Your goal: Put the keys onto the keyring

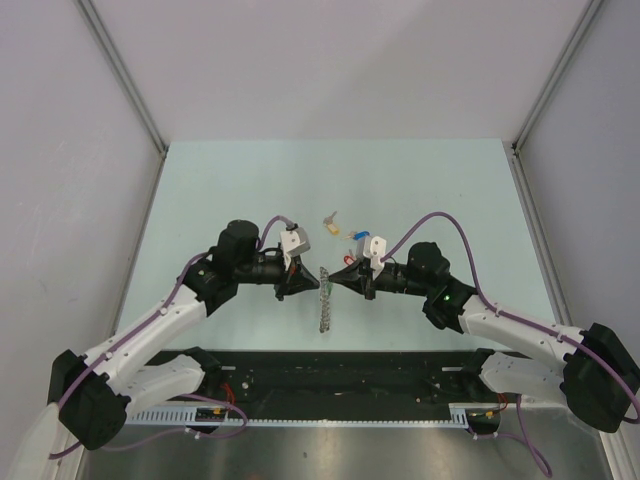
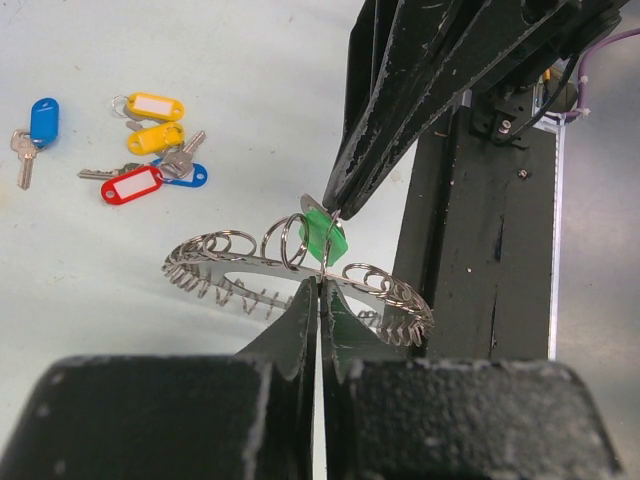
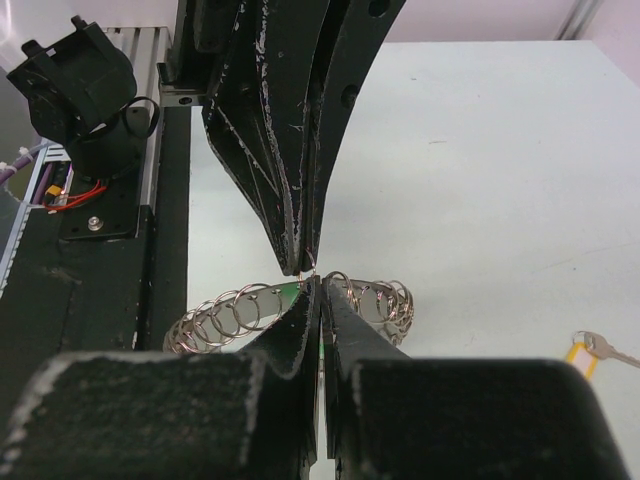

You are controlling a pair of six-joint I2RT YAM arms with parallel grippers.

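Presently we see both arms reaching inward so that their grippers meet nose to nose above the middle of the surface. Our left gripper has its fingers pressed fully together. They look pinched on the near rim of the keyring, whose linked loops fan out to either side of the tips. From above, the keyring shows as a narrow strip between the two grippers, so it stands on edge rather than lying flat. We cannot tell whether its lower end touches the surface. Our right gripper is likewise closed tight, nipping the top of the green-tagged key. That key hangs at the far rim of the keyring, touching or overlapping its loops; whether it is threaded on we cannot tell. The other keys lie loose on the surface beyond the grippers, well apart from the keyring. One with a red tag, two with yellow tags and one with a blue tag form a cluster, and another blue-tagged one lies a little off by itself.
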